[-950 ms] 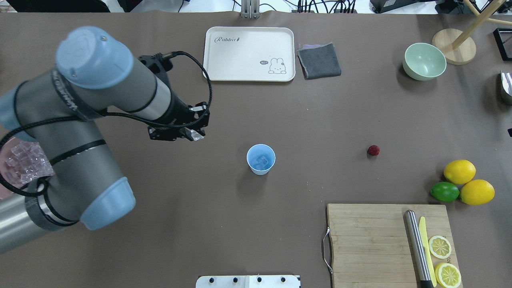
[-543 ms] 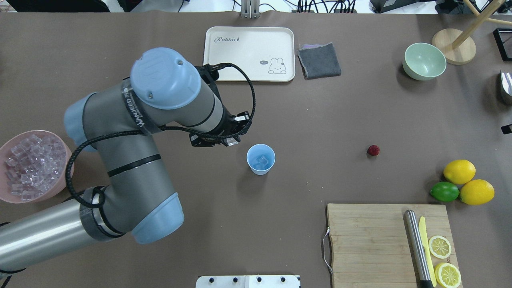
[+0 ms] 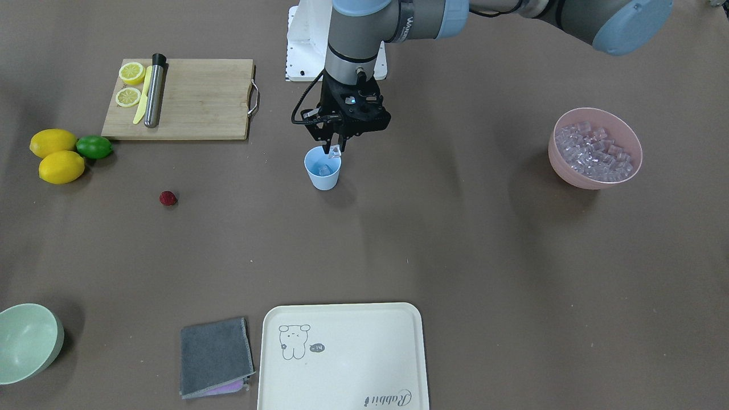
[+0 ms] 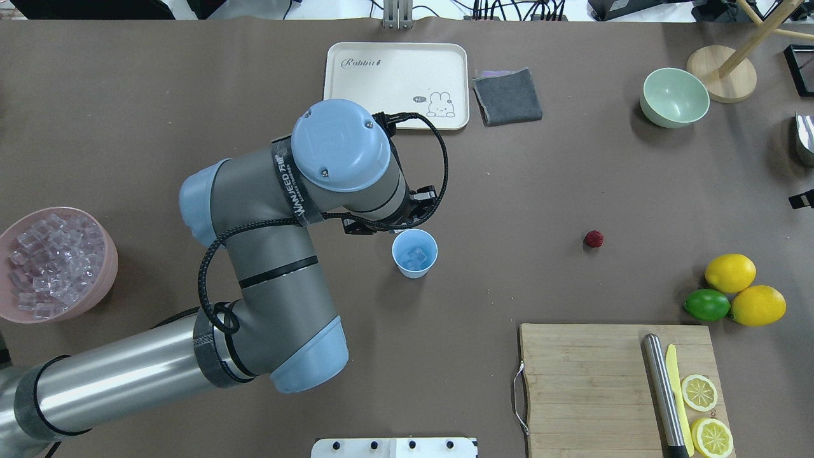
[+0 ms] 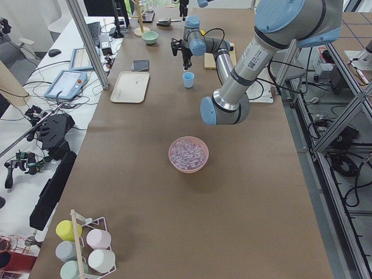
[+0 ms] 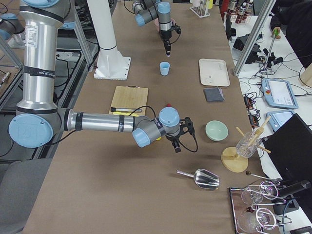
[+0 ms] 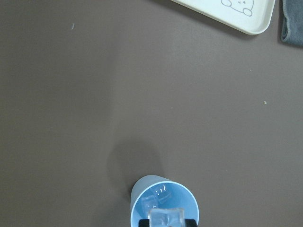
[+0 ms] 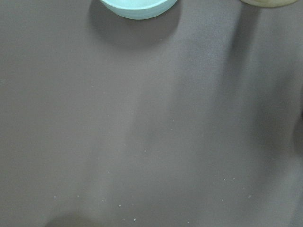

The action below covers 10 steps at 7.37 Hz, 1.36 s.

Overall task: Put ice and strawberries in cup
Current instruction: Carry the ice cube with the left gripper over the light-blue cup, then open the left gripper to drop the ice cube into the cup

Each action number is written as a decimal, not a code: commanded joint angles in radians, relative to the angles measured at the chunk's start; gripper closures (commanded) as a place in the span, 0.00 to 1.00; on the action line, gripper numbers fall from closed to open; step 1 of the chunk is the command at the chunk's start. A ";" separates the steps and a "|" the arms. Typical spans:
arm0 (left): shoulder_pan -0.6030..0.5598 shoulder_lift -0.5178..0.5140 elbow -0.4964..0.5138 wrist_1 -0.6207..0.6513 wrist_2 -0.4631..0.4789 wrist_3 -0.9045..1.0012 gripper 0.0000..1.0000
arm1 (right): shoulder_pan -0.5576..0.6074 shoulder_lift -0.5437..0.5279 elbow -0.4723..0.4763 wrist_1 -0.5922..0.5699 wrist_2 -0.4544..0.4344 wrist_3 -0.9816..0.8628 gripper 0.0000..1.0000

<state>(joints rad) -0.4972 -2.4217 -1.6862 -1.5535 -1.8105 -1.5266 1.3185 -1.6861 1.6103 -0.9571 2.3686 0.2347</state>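
- One pink bowl is sitting at the far left of the brown surface in the overhead view, and a pile of clear ice, too many cubes to count, is filling it.
- One cream tray with a rabbit drawing is lying at the far edge.
- The left gripper is hanging straight above the cup, its two fingers pinching one ice cube just over the rim.
- One light blue cup is standing upright near the middle of the surface, with at least one cube lying inside it.
- One folded grey cloth is lying just beside the tray's right edge.
- One dark red strawberry is resting alone on the surface, well apart from the cup and to its right.
- One wooden cutting board is carrying two lemon halves, one yellow knife and one metal rod.
- One pale green bowl is sitting upright at the far right.
- Two whole lemons and one green lime are lying touching in a cluster beside the board.
- The right gripper is hovering over the surface near the green bowl; its fingers are wide open.
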 commanded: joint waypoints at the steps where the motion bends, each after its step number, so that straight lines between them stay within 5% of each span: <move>1: 0.012 0.003 0.055 -0.075 0.010 0.011 1.00 | 0.001 -0.001 0.013 0.000 0.003 0.002 0.00; 3: 0.025 0.004 0.071 -0.085 0.010 0.011 0.91 | 0.001 -0.001 0.013 0.000 0.012 0.002 0.00; 7: 0.048 0.004 0.056 -0.080 0.013 0.011 0.05 | -0.001 0.032 0.013 -0.028 0.018 0.041 0.00; 10: -0.056 0.120 -0.115 -0.011 0.000 0.188 0.04 | -0.146 0.097 0.110 -0.031 -0.024 0.397 0.00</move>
<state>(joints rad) -0.4989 -2.3695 -1.7203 -1.5969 -1.8055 -1.4474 1.2454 -1.6202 1.6682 -0.9865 2.3690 0.4611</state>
